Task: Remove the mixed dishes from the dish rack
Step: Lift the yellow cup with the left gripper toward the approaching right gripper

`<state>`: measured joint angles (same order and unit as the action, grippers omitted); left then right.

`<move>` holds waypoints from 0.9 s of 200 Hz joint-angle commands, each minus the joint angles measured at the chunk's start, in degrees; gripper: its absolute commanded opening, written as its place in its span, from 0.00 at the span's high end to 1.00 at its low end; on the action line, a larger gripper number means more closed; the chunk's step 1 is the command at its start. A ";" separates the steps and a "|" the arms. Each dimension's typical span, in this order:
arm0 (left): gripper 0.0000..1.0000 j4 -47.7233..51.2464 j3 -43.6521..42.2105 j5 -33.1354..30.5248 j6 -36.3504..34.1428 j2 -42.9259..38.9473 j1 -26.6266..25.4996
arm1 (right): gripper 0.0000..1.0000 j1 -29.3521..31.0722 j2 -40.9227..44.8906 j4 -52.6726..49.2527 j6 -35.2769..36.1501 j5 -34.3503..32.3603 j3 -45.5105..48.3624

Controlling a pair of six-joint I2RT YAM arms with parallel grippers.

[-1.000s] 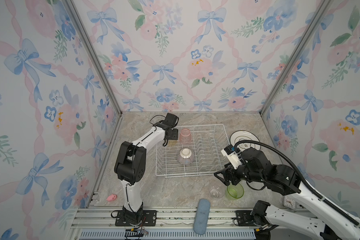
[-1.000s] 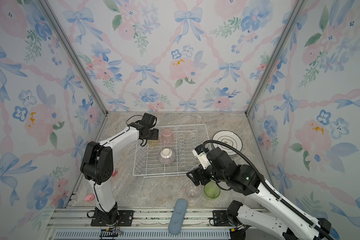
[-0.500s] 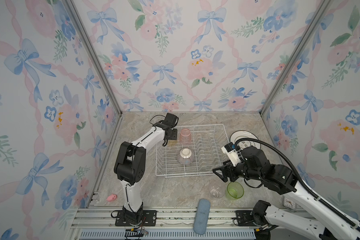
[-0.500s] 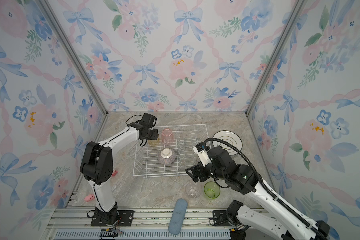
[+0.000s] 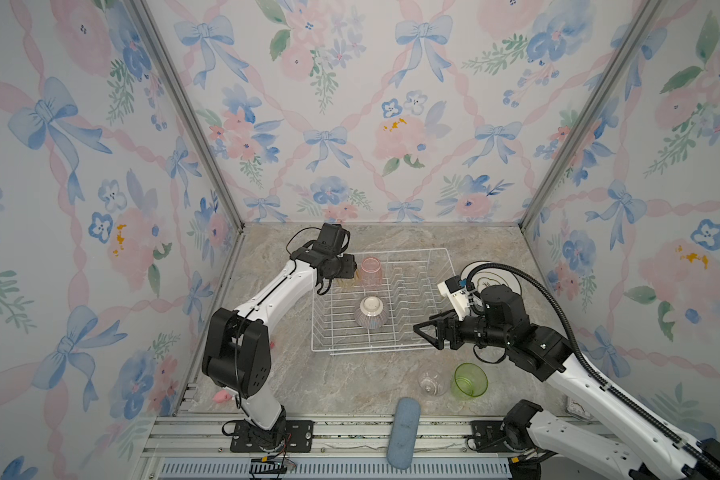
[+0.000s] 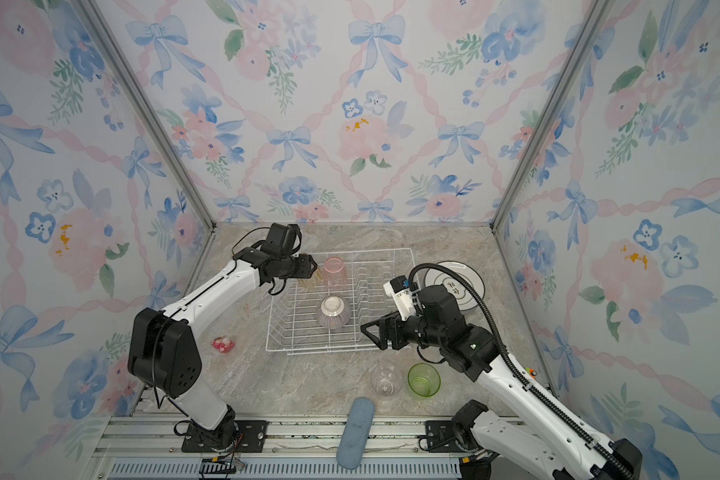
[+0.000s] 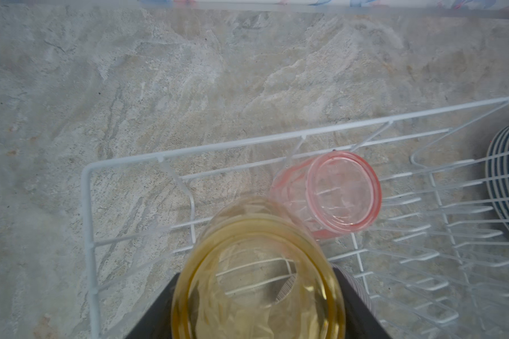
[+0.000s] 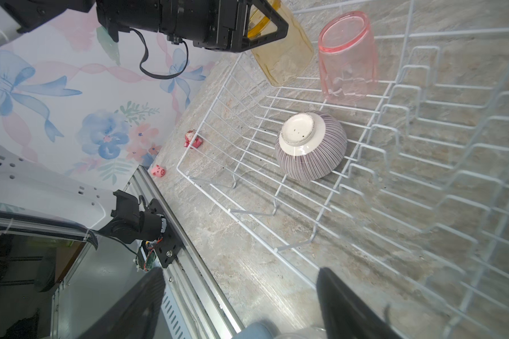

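We are reading no writing (the print on the plates (image 6: 454,286), stacked beside the rack (image 5: 416,250), is too small). The rack is holding an upturned bowl (image 5: 371,312), a pink tumbler (image 5: 371,271) and a tilted yellow tumbler (image 7: 256,281), which the left gripper (image 7: 256,311) is clamping. The right gripper (image 5: 424,332) is gaping empty near the rack's corner. A clear tumbler (image 5: 432,382) and a green tumbler (image 5: 469,381) are standing outside on the counter (image 5: 350,386).

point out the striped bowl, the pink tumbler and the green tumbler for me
striped bowl (image 5: 371,311), in a top view, on its upturned foot
pink tumbler (image 5: 371,274), in a top view, mid side wall
green tumbler (image 5: 470,381), in a top view, on its inner wall
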<state>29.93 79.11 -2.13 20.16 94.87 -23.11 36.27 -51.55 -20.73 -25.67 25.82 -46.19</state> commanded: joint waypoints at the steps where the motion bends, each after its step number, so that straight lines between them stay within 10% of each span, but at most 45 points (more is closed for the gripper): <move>1: 0.43 -0.29 -1.15 6.35 0.91 -2.74 -0.83 | 0.19 -1.91 -0.69 11.35 -4.56 7.87 2.73; 180: 0.42 -1.19 0.04 20.76 2.53 -12.12 -8.79 | 0.43 -7.79 -14.74 56.66 -24.60 15.93 15.41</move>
<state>29.93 78.83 14.79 22.09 85.14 -31.16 29.47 -64.14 26.22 -46.83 40.62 -32.51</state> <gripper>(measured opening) 0.596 0.576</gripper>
